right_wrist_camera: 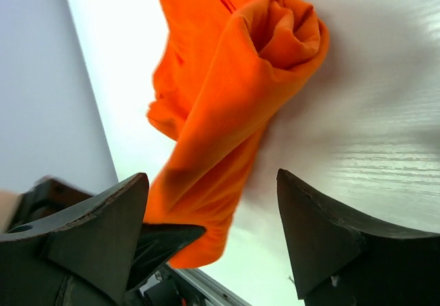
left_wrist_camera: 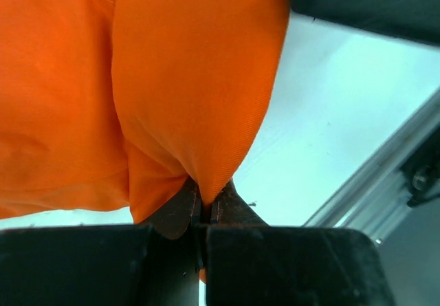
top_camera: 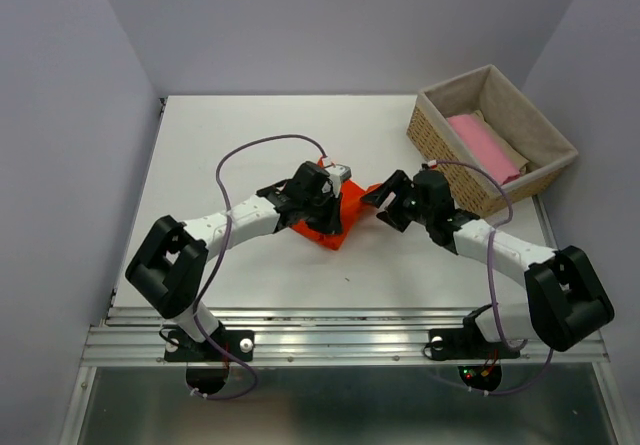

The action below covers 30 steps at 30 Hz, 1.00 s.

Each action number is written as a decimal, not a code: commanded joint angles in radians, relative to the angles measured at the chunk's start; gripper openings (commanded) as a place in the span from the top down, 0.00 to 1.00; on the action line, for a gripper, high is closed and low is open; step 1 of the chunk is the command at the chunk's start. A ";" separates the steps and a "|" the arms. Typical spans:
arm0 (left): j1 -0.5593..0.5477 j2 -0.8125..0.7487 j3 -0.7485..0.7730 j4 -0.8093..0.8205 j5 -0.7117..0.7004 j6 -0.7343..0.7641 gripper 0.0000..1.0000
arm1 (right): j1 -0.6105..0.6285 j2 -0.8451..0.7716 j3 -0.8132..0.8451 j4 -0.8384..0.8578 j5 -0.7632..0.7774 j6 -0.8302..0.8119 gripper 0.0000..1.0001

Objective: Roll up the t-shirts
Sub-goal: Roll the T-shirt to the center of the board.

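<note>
Orange t-shirt bunched mid-table, left pincer clamped on it, right pincer gaping

The orange t-shirt [top_camera: 335, 227] lies in a rumpled, partly rolled heap near the middle of the white table [top_camera: 250, 135], between the two arms. The left gripper [left_wrist_camera: 204, 206] sits on the shirt's left side with its jaws pressed together, nipping a fold of the orange cloth right at the fingertips. The right gripper [right_wrist_camera: 213, 179] stands just to the right of the heap with its jaws spread wide. From its wrist camera the twisted end of the roll shows beyond the fingers [right_wrist_camera: 103, 223]. A tail of cloth hangs close by one finger, but nothing is pinched between them. At the far right corner a wicker basket [top_camera: 440, 140] holds a folded pink t-shirt [top_camera: 483, 145], close beside the right arm.
</note>
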 commanded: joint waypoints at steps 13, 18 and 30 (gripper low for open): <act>0.153 0.075 -0.164 0.307 0.576 -0.181 1.00 | -0.001 -0.129 0.070 -0.126 0.123 -0.190 0.59; 0.164 0.103 -0.181 0.346 0.602 -0.201 1.00 | 0.008 -0.078 0.061 -0.108 0.061 -0.198 0.85; 0.176 0.132 -0.184 0.384 0.631 -0.222 1.00 | 0.041 0.098 0.155 -0.028 -0.026 -0.211 0.85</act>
